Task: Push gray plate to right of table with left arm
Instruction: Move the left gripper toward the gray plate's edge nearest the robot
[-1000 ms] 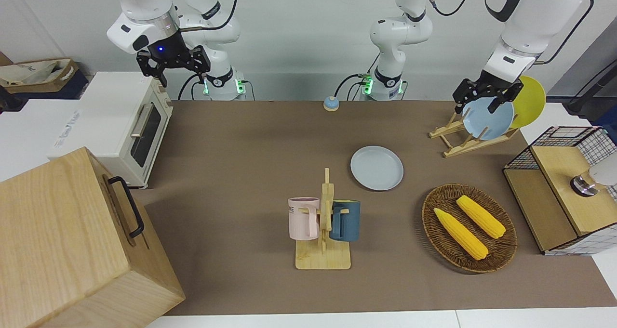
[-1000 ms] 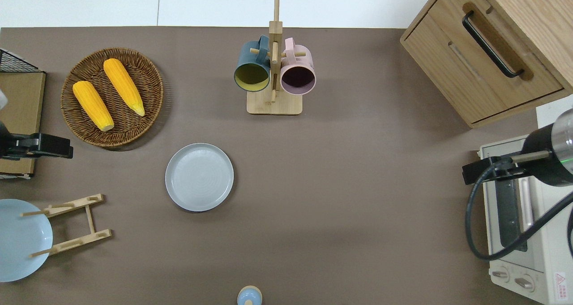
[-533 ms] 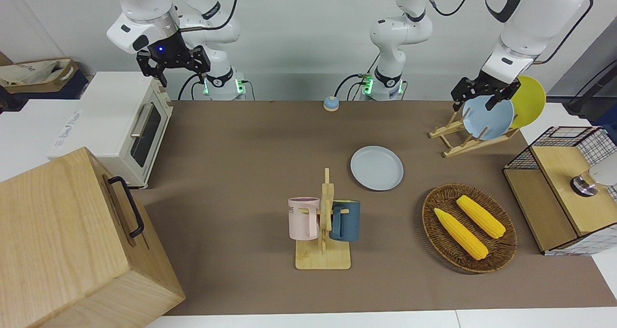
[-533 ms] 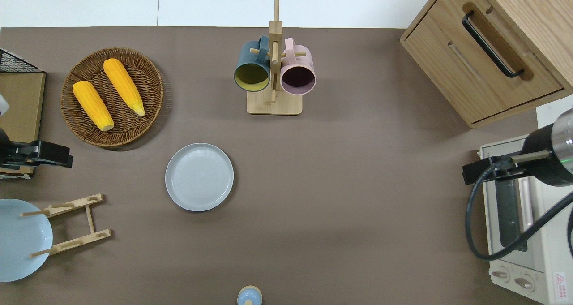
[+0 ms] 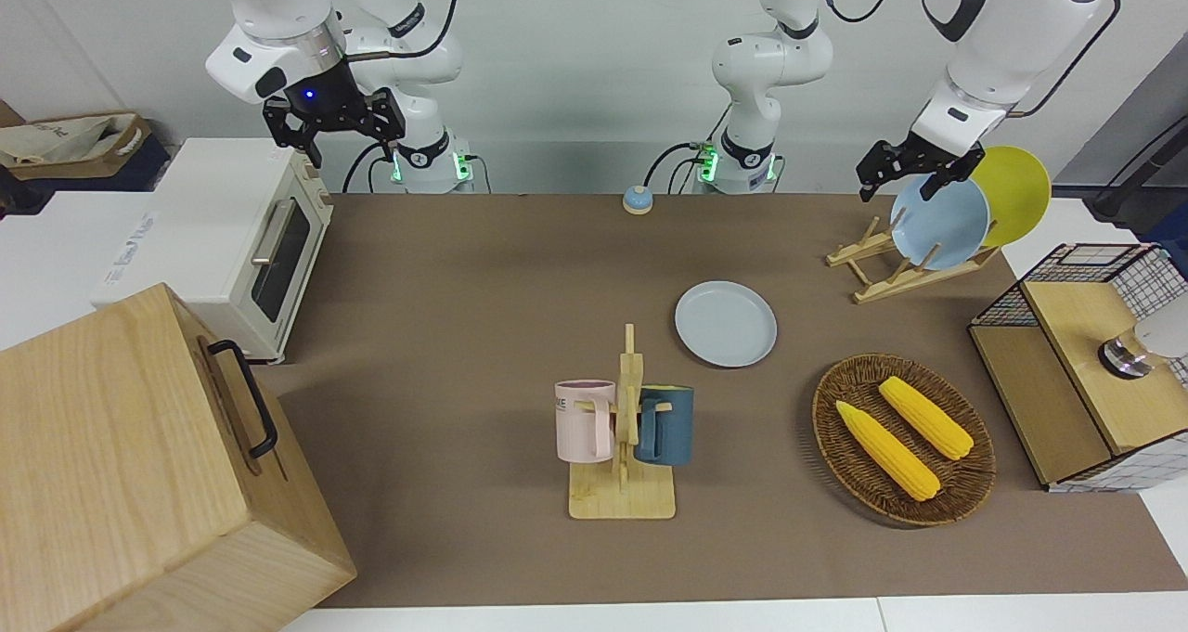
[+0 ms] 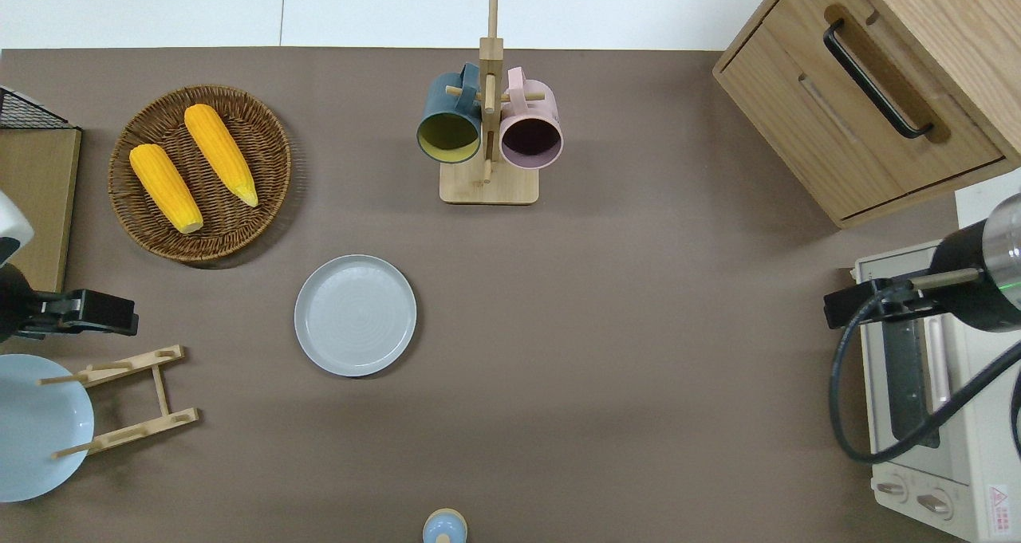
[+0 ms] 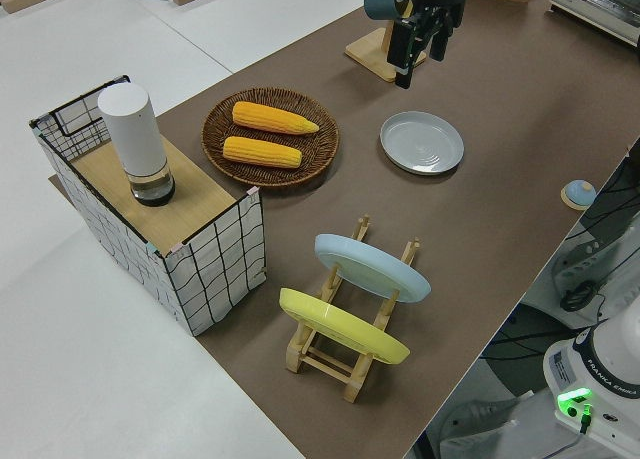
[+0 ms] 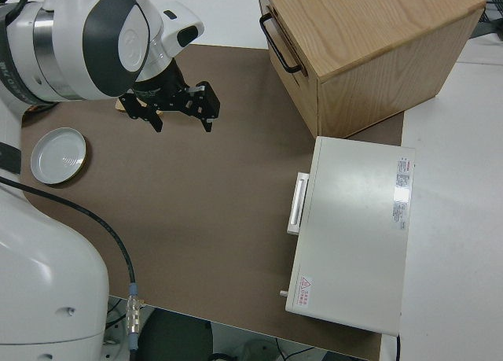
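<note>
Over the last second the left hand (image 5: pixel 914 163) has drifted toward the middle of the surface, off the face of the sky-blue plate (image 5: pixel 939 222) to above its top rim; from overhead the left hand (image 6: pixel 100 322) has slid toward the robots' side.

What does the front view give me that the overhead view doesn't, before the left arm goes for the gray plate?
Front view only: the yellow plate on the dish rack, the white canister on the wire-sided box, and the whole left gripper, fingers open, up in the air.
Overhead view only: into the mugs; the blue mug is yellow inside.
Both: the gray plate flat on the table, untouched, nearer to the robots than the corn basket and the mug stand; the right gripper is parked.
</note>
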### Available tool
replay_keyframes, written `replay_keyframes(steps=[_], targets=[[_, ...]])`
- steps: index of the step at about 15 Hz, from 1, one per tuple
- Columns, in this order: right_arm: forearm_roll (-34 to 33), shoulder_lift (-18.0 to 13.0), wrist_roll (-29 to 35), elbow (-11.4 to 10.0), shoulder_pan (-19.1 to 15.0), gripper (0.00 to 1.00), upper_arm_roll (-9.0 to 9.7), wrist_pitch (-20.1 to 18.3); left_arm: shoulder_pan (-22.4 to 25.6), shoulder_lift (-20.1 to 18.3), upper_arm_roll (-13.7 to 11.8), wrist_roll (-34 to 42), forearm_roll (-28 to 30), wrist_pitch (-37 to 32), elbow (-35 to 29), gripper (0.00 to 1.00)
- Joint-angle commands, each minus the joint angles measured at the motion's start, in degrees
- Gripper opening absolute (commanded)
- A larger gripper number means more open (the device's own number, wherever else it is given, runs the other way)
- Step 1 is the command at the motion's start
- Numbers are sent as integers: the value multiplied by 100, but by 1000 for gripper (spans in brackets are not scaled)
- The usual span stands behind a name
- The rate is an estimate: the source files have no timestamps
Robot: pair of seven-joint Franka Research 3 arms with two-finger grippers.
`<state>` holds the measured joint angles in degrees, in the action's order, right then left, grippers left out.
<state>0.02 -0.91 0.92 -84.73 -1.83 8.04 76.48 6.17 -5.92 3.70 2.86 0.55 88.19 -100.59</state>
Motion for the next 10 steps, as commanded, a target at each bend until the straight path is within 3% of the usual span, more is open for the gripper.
replay_keyframes(steps=[1,5,10], targets=[[25,-14,75,53,-115,983,92,-89,-81,-436,17,-13,243,426,-723,1000],[25,-14,66,53,-107,983,92,-89,-99,-814,114,-13,524,1093,-1663,998],[25,-14,66,53,-116,983,92,-89,-213,-876,438,-434,692,1919,-2376,998]])
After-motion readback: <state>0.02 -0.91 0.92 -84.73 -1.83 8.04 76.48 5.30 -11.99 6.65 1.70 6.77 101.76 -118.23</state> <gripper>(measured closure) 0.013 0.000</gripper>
